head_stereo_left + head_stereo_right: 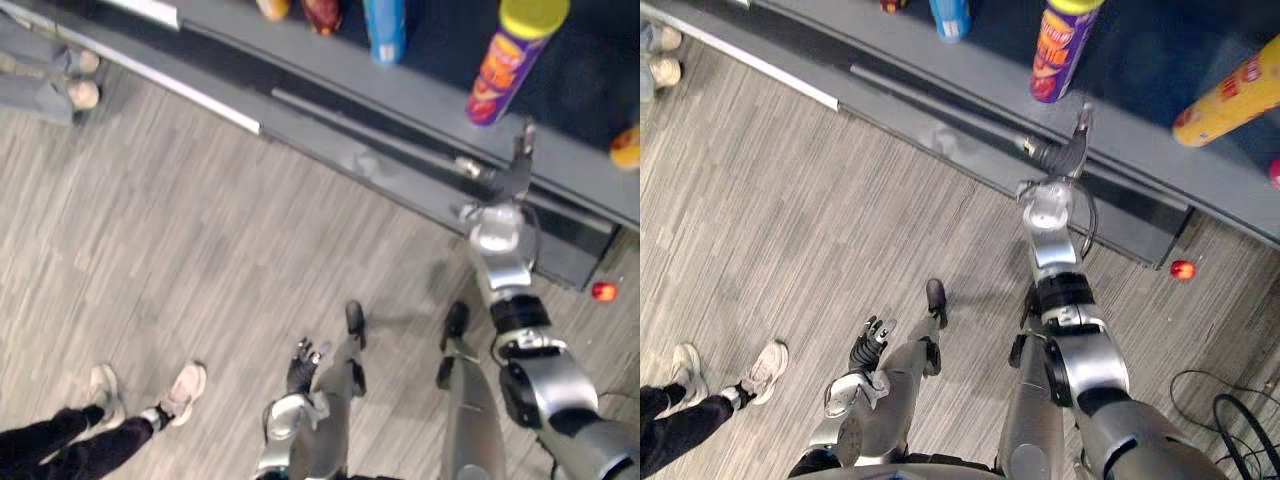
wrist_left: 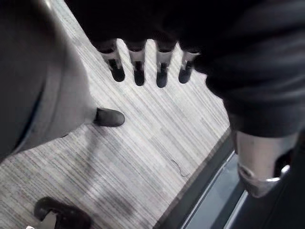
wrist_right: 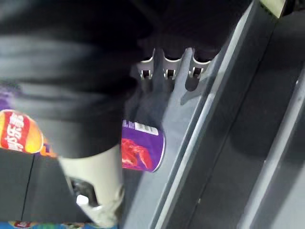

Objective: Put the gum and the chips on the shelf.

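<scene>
The purple cylindrical chips can with yellow lid [image 1: 505, 62] stands near the grey shelf [image 1: 425, 98] front edge. The right hand [image 1: 513, 172] is just beside it, fingers straight and empty. The left hand [image 1: 301, 367] hangs above the grey plank floor [image 1: 200, 230], fingers relaxed.

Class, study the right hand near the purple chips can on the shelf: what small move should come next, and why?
Probably draw the right hand back from the shelf. The purple chips can stands upright on it, apart from the hand, whose straight fingers hold nothing, so the chips look placed. The left hand hangs open and empty.
</scene>
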Tool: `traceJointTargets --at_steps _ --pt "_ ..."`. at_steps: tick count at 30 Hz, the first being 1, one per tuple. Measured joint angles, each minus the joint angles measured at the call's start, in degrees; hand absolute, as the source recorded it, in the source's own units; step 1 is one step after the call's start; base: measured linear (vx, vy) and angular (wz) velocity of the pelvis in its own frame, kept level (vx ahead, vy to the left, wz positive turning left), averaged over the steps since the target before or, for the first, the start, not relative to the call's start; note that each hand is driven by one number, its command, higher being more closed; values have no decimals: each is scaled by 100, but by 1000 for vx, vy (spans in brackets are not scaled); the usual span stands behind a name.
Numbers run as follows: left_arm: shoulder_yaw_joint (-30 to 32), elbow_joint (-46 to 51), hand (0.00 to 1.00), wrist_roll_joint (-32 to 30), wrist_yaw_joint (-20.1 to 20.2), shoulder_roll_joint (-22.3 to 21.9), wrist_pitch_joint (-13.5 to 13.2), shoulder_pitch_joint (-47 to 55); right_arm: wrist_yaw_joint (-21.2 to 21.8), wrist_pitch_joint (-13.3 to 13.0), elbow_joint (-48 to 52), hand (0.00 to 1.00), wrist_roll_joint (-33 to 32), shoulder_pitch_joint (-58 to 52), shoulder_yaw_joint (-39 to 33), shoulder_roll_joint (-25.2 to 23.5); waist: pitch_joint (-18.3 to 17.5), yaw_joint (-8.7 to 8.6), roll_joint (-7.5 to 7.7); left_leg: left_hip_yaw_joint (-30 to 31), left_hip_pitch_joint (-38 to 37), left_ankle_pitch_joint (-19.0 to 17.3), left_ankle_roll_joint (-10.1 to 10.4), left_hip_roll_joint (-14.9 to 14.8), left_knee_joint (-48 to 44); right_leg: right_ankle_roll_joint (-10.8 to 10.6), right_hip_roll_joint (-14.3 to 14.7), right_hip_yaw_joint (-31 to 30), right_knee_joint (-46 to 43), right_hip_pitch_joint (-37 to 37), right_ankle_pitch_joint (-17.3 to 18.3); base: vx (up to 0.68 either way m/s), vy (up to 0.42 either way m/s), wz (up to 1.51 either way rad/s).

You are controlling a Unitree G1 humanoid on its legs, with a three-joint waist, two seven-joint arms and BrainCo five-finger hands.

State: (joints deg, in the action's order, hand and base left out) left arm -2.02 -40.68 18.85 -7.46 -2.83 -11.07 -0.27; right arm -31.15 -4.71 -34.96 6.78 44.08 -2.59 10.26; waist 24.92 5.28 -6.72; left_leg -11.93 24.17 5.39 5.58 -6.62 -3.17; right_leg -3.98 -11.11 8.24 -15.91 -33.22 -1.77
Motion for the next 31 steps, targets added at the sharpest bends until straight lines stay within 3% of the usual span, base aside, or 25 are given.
traceJointTargets --at_steps 6,11,14,19,23,26,31 --pt "404 -634 0 -234 21 100 62 -130 280 -112 5 0 -7 -1460 29 -505 -161 -138 167 -57 -652 -282 53 -208 -215 -15 232 -3 398 858 -2 61 -33 -15" --pt "1048 -1445 0 -666 93 237 209 -150 743 -285 41 0 -49 -2946 4 -794 -753 -376 376 -35 -965 -488 89 -307 -297 -113 423 -44 1049 1474 -175 105 3 -11" --pt "1333 -1796 0 -669 121 348 323 -151 1089 -360 39 0 -68 -3804 -24 -786 -1005 -402 501 -159 -1196 -613 102 -298 -266 -148 447 -136 1328 1771 -263 100 42 -16" --pt "1992 -2093 0 -909 277 430 512 161 2131 -343 -901 0 -46 -5148 8 -780 -1463 -646 673 -177 -1857 -612 89 -162 219 -182 438 -94 1877 2475 -345 135 41 1" --pt "2540 -2280 0 -1118 406 383 617 356 2609 -471 -1574 0 -300 -5239 -737 -878 -1722 -663 728 -347 -2329 -643 72 -99 462 -202 464 -212 2029 2814 -361 107 13 -17" --pt "2961 -2302 0 -1111 484 305 621 488 2677 -454 -2150 0 -478 -5107 -1498 -971 -1929 -647 735 -391 -2545 -714 97 -96 515 -203 471 -234 2130 3037 -358 62 5 -5" --pt "3190 -2402 0 -1067 561 238 626 564 2658 -126 -2903 0 -883 -5248 -2370 -894 -2098 -653 654 -498 -2727 -754 92 -89 611 -198 477 -266 2187 3158 -347 35 -1 -8"
